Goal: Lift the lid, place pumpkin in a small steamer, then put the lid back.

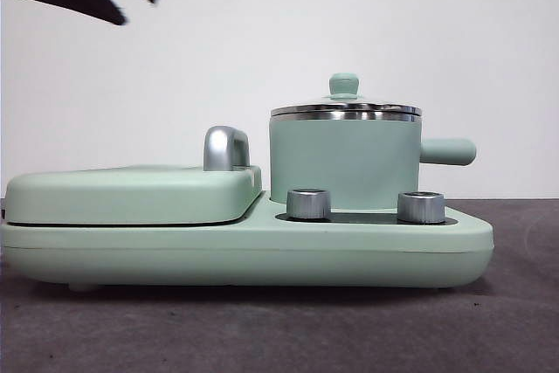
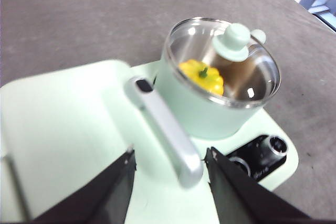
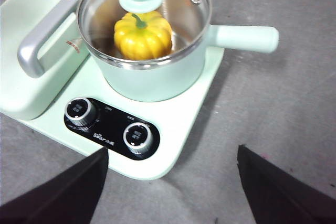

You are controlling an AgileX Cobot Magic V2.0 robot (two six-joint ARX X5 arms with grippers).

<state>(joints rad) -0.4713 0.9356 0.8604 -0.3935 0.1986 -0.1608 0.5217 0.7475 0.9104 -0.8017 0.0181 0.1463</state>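
The small steamer [image 1: 345, 163] stands on the right half of the appliance base, its side handle [image 1: 447, 151] pointing right. The glass lid [image 1: 345, 110] with its mint knob [image 1: 344, 85] sits closed on the pot. The pumpkin [image 3: 143, 35] lies inside under the glass; it also shows in the left wrist view [image 2: 202, 75]. My left gripper [image 2: 169, 174] is open and empty, above the griddle cover's chrome handle [image 2: 165, 127]. My right gripper [image 3: 173, 169] is open and empty, above the table in front of the knobs. In the front view both arms show only as dark tips at the top corners.
The long mint-green appliance base [image 1: 244, 246] carries two silver knobs [image 1: 308, 203] [image 1: 421, 207] and a flat griddle cover [image 1: 131, 194] with a chrome handle [image 1: 225, 148] on its left half. Grey table [image 1: 262, 329] lies all around. A white wall stands behind.
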